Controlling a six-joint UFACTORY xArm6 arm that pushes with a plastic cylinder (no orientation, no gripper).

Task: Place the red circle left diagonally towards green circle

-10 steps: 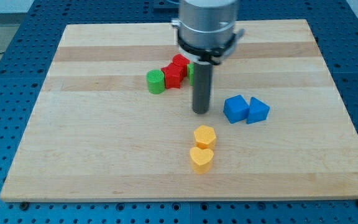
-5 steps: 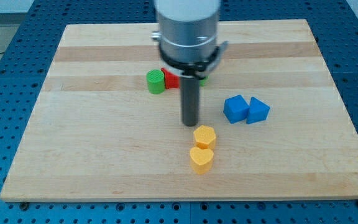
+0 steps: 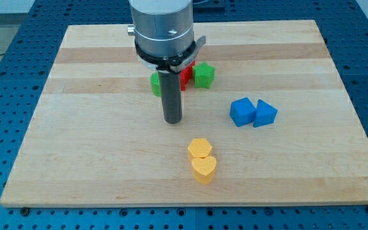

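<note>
My tip (image 3: 172, 121) rests on the board just below the block cluster near the view's top centre. The green circle (image 3: 156, 84) stands right behind the rod, to its upper left, partly hidden. Only a sliver of red block (image 3: 185, 74) shows right of the rod under the arm's body; its shape cannot be made out. The red circle is not clearly visible. A green star-like block (image 3: 204, 75) sits right of the red sliver.
A blue cube (image 3: 242, 111) and a blue triangular block (image 3: 265, 114) touch each other at the view's right. A yellow hexagon (image 3: 200, 149) and a yellow heart (image 3: 204, 169) touch each other below my tip. The wooden board (image 3: 75, 147) lies on a blue perforated table.
My tip moved down toward the yellow blocks, then left and slightly up. The two yellow blocks shifted a little down and left. The arm now hides most of the red blocks.
</note>
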